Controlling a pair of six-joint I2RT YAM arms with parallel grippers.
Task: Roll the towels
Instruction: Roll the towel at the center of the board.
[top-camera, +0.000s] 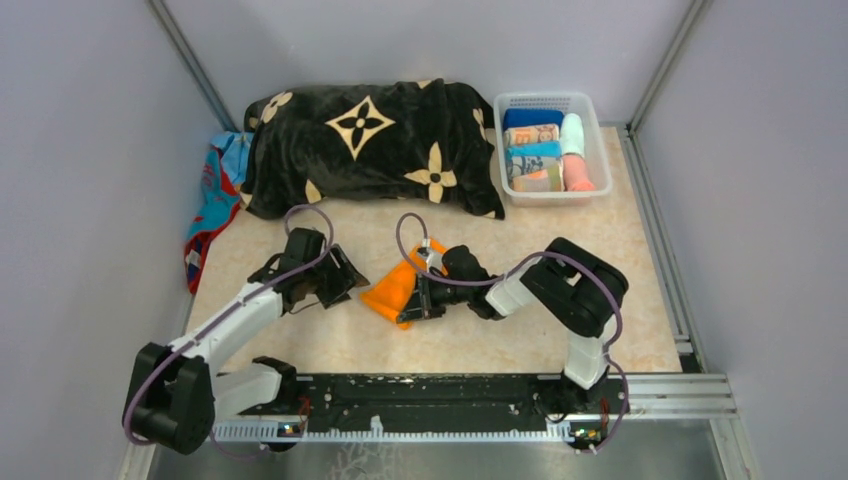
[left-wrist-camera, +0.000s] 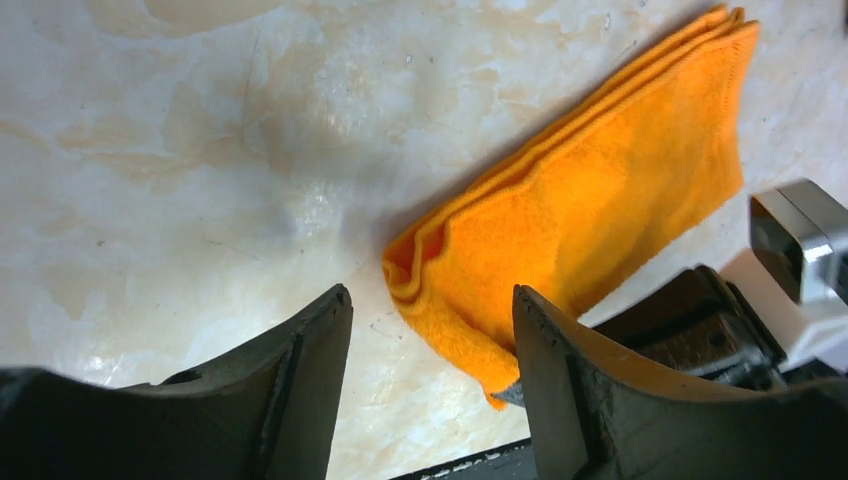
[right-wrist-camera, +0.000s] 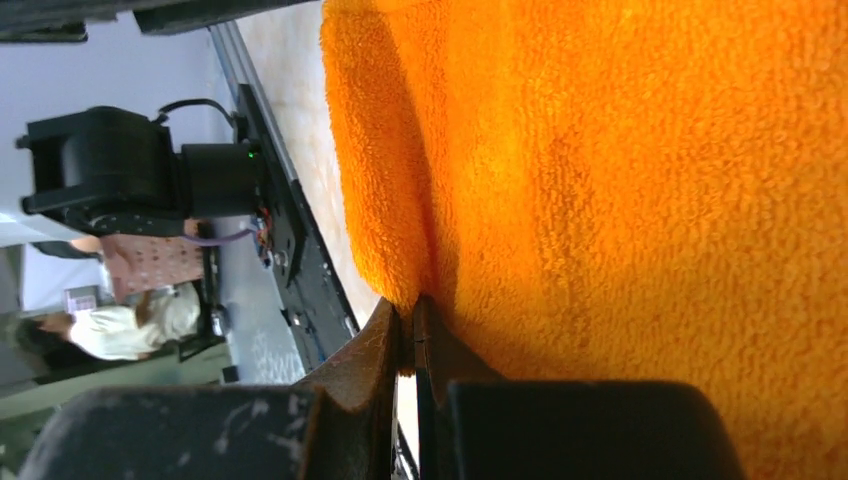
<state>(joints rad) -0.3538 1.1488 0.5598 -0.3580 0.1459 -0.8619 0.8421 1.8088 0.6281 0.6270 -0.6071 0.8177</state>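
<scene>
A folded orange towel (top-camera: 385, 290) lies on the marble-look table in front of the arms, with layered edges showing in the left wrist view (left-wrist-camera: 600, 190). My right gripper (top-camera: 412, 302) is shut on the towel's near edge (right-wrist-camera: 620, 200), a thin fold pinched between the closed jaws (right-wrist-camera: 413, 312). My left gripper (top-camera: 348, 282) stands open just left of the towel; its fingers straddle the towel's near corner (left-wrist-camera: 432, 335), which sits close to the right finger (left-wrist-camera: 560, 390). A red-and-turquoise patterned towel (top-camera: 212, 200) lies at the far left, partly under the blanket.
A big black blanket with cream flowers (top-camera: 370, 145) is bunched at the back. A white plastic basket (top-camera: 545, 97) at the back right holds several rolled towels (top-camera: 540, 150). A metal rail (top-camera: 450, 395) runs along the near edge by the arm bases.
</scene>
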